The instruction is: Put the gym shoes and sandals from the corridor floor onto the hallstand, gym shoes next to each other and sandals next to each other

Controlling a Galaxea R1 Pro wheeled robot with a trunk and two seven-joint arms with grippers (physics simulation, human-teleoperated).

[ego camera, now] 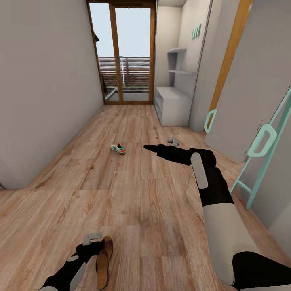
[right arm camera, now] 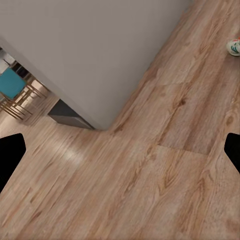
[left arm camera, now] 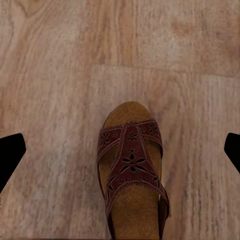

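Observation:
A brown sandal (ego camera: 102, 262) with a tan insole lies on the corridor floor (ego camera: 133, 194) close in front of me. My left gripper (ego camera: 94, 241) hovers over its toe end, open. In the left wrist view the sandal (left arm camera: 131, 172) lies between the spread black fingertips (left arm camera: 10, 156), untouched. One gym shoe (ego camera: 118, 148), white with green and red, sits mid-corridor and also shows small in the right wrist view (right arm camera: 233, 47). My right gripper (ego camera: 150, 148) is stretched forward, open and empty, right of that shoe. The grey hallstand (ego camera: 173, 106) stands far right. The second sandal is out of view.
A small pale object (ego camera: 173, 141) lies on the floor just beyond my right arm, too small to identify. A glass door (ego camera: 123, 60) closes the corridor's far end. Teal-handled doors (ego camera: 262, 141) line the right wall; a plain grey wall (ego camera: 44, 89) runs along the left.

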